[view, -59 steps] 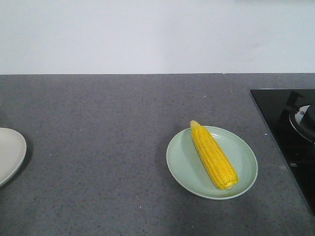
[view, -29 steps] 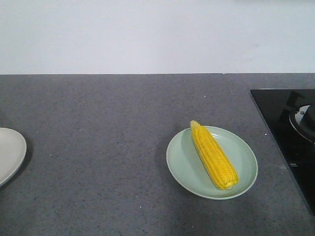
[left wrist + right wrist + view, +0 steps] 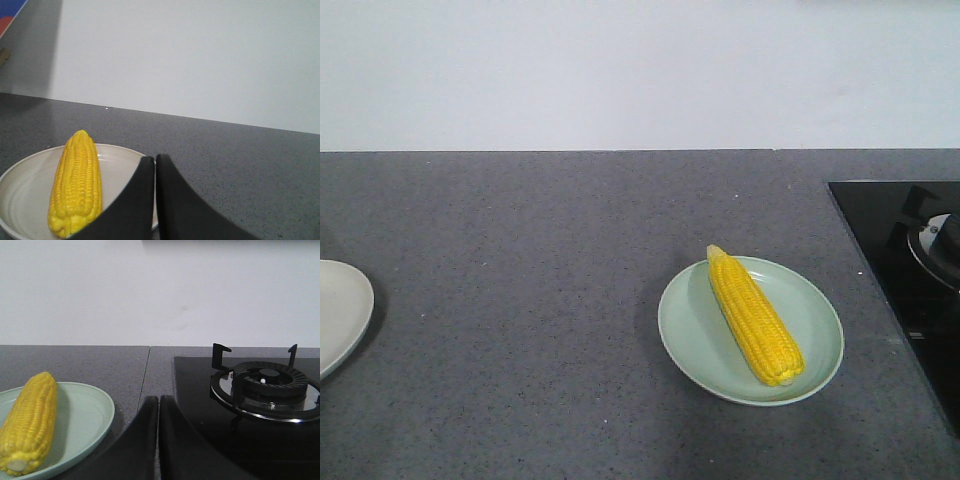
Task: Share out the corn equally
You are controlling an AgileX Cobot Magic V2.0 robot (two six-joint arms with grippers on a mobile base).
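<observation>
— What's at the far left of the counter (image 3: 520,300)?

— A white plate (image 3: 338,310), cut off by the edge of the front view, so only a bare slice of it shows there. The left wrist camera sees more of it: one cob of corn (image 3: 76,182) lies in it, pointed end toward the wall, blunt end toward the camera.

— And the left gripper (image 3: 155,197)?

— Its two dark fingers (image 3: 132,200) stand pressed together, only a thin seam between them, with nothing held. They sit just to the right of that cob, in front of the plate's near rim — whether they touch the rim I can't quite tell from this angle.

— Moving right?

— Bare grey counter, then a pale green plate (image 3: 820,330). A second cob (image 3: 754,316) lies slantwise across it, its tip at the far left rim and its blunt end near the front right. So each plate holds one cob.

— What about the right gripper (image 3: 158,437)?

— Closed as well, fingers (image 3: 137,440) meeting along a narrow line and gripping nothing. From its wrist camera the green plate with its cob is to the left, and the fingers stand beside the plate's right edge.

— And at the far right?

— A black glass stove (image 3: 910,300) set into the counter, with a round burner (image 3: 267,385) under a black pan support.
</observation>
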